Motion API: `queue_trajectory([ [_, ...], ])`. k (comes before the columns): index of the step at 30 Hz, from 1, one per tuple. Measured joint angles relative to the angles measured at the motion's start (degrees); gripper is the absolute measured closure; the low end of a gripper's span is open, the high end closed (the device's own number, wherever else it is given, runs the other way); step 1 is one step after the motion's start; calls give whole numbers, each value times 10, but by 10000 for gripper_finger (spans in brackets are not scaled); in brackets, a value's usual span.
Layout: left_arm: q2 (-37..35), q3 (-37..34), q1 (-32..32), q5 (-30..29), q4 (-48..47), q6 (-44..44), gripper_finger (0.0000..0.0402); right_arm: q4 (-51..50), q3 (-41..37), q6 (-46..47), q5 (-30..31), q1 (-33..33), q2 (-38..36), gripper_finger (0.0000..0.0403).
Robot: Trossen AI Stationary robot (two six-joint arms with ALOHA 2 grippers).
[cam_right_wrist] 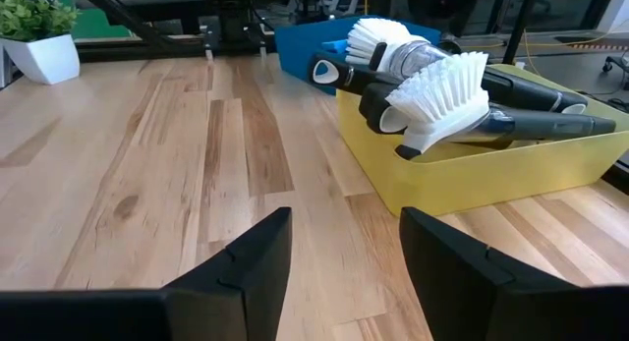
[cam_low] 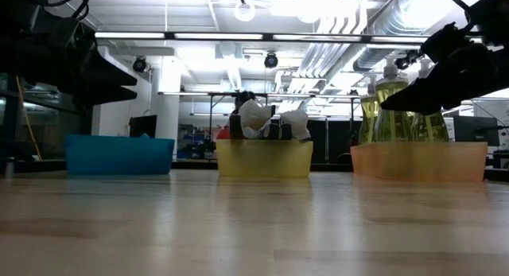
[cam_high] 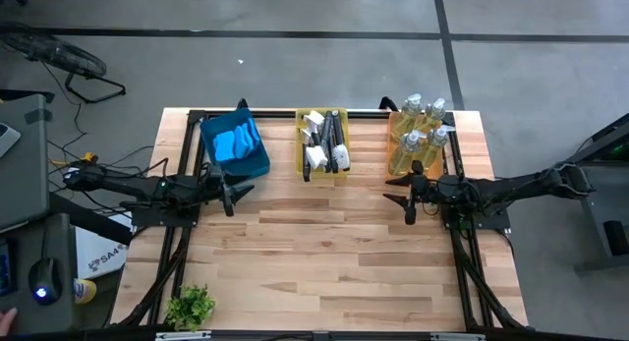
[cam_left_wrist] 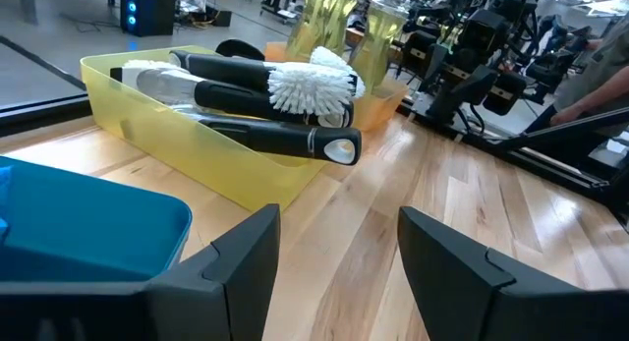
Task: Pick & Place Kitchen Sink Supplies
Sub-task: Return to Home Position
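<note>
The light wooden worktop (cam_high: 324,253) carries 3 bins in a row along its far edge. 2 dark arms reach in from the sides. The left gripper (cam_high: 239,196) hovers just in front of the blue bin (cam_high: 257,164), and the right gripper (cam_high: 401,196) hovers just in front of the orange bin (cam_low: 421,161). In both wrist views the jaws stand open with nothing between them, only bare wood below.

The blue bin, on the left, holds blue sponges (cam_high: 234,142). The yellow bin (cam_high: 301,135), in the middle, is piled with black-handled dish brushes (cam_high: 324,144), their white heads sticking up above its rim. The orange bin, on the right, holds 4 clear pump bottles (cam_high: 418,135) of yellow-green liquid, standing upright and close together.

A small green plant (cam_high: 190,307) sits at the near left corner, well apart from the bins.
</note>
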Motion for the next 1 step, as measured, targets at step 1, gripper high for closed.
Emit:
queue_trajectory([
  [1, 0, 0, 0, 0, 0, 0, 199, 0, 0, 0, 0, 0, 0, 219],
])
